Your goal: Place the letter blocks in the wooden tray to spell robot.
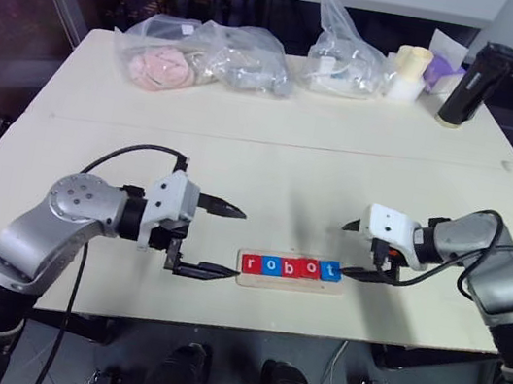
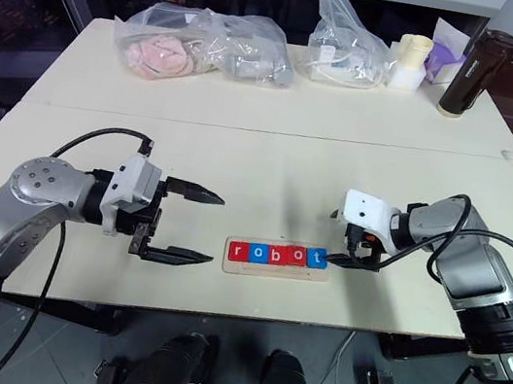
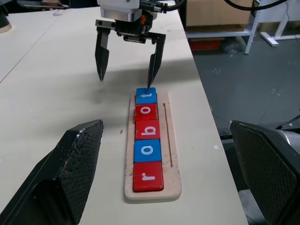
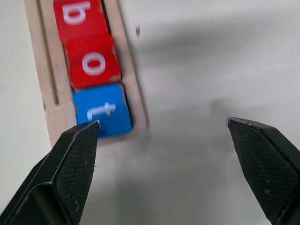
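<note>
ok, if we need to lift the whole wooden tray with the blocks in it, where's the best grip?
Probably across the wooden tray's narrow width at mid-length, from above, fingers on its two long edges. It lies flat, long and thin, and the letter blocks fill its groove end to end, so a centred pinch should keep it level.

Letter blocks (image 1: 290,268) in wooden tray (image 1: 252,278)

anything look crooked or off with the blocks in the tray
Nothing stands out. All five letter blocks lie in one straight row in the wooden tray, reading robot, and both grippers are open and empty.
</note>
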